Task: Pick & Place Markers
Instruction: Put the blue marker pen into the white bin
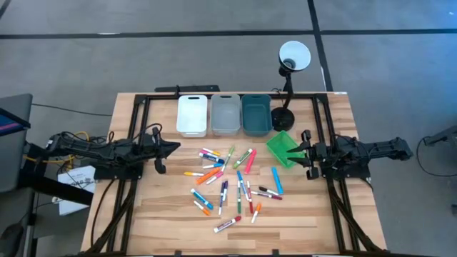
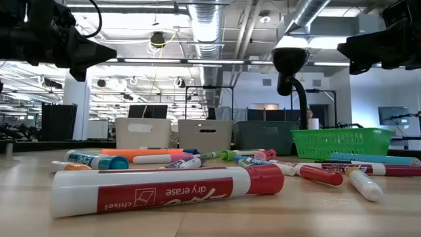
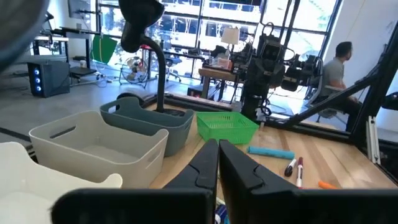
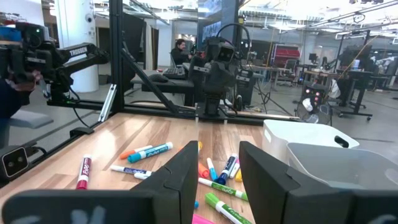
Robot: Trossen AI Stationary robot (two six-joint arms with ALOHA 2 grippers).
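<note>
Several markers in mixed colours lie flat and scattered on the middle of the wooden table; none is held. They also show in the low view, the left wrist view and the right wrist view. My left gripper hovers shut at the table's left side, pointing toward the markers. My right gripper hovers open at the table's right side, just beside the green basket, pointing left toward the markers.
A white bin, a grey bin and a teal bin stand in a row at the far edge. A desk lamp stands behind the green basket. A black frame borders the table. A person sits in the room beyond.
</note>
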